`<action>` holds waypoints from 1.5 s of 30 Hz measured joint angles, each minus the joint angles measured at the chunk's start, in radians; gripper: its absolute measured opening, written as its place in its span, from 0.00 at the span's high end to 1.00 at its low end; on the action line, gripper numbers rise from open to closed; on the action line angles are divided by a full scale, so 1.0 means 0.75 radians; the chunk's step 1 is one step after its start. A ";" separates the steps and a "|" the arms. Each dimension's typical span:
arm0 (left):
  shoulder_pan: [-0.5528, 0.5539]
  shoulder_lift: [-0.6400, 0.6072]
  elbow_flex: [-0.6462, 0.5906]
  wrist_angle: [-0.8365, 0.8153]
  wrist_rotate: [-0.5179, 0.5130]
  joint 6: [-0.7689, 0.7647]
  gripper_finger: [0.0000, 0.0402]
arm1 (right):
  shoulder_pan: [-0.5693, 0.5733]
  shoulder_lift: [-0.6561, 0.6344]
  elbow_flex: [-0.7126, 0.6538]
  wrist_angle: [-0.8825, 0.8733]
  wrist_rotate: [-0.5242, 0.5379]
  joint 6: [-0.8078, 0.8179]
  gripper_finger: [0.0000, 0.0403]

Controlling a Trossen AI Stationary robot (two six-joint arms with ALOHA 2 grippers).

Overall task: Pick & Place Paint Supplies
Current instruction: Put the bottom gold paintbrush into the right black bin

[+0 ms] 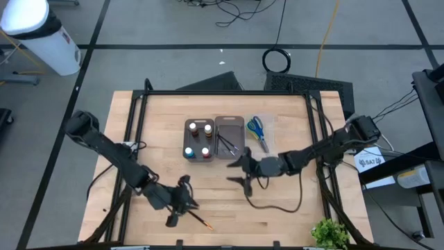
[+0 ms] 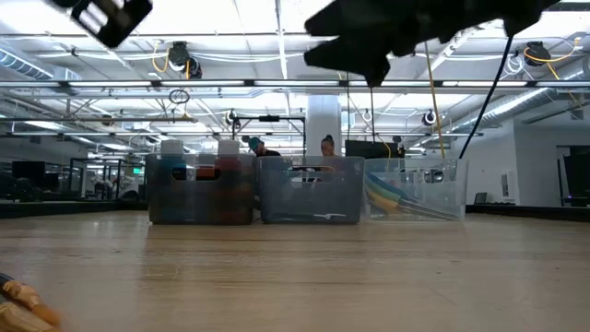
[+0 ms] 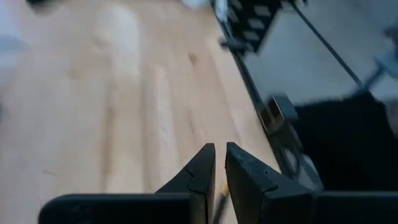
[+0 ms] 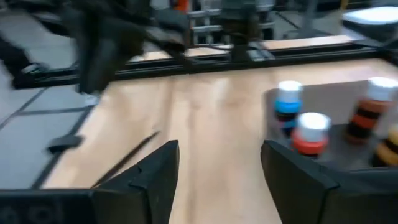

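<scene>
Several small paint bottles (image 1: 198,139) stand in a grey tray (image 1: 186,149). Beside it, dark brushes (image 1: 227,144) lie in a second grey tray (image 1: 229,123). Scissors (image 1: 257,130) lie in a clear tray (image 1: 272,125). My right gripper (image 1: 241,171) hangs open just near of the trays, pointing toward the table's left; between its fingers (image 4: 217,149) shows only bare wood. My left gripper (image 1: 182,207) is near the table's front edge, shut on a thin brush (image 1: 201,222) with an orange end. My left gripper pinches the thin brush between its two fingers. In the left wrist view only a sliver of the brush (image 3: 219,194) shows in the narrow gap. The fingers slant downward. The brush's orange end (image 1: 205,224) sticks out beyond them; whether it touches the table cannot be told.
A black frame (image 1: 222,92) runs round the table's far and side edges. A black cable (image 1: 274,207) loops on the wood under my right arm. A green plant (image 1: 331,232) stands at the front right corner. Bare wood (image 1: 159,132) lies left of the trays.
</scene>
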State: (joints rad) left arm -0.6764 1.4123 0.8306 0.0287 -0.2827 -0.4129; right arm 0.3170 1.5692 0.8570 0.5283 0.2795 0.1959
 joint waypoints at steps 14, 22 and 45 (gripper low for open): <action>0.002 0.506 -0.006 0.126 0.412 0.029 0.88 | 0.203 0.000 0.000 -0.002 0.006 0.000 0.49; -0.010 0.666 -0.001 0.434 0.418 0.153 0.88 | 0.190 0.000 0.000 -0.002 0.009 0.001 0.50; 0.157 0.704 -0.004 0.553 0.179 0.121 0.88 | 0.240 0.202 -0.001 0.120 0.003 0.060 0.50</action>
State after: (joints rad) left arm -0.5583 1.9401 0.8276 0.4435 -0.1481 -0.3219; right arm 0.4969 1.7209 0.8562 0.6180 0.2820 0.2406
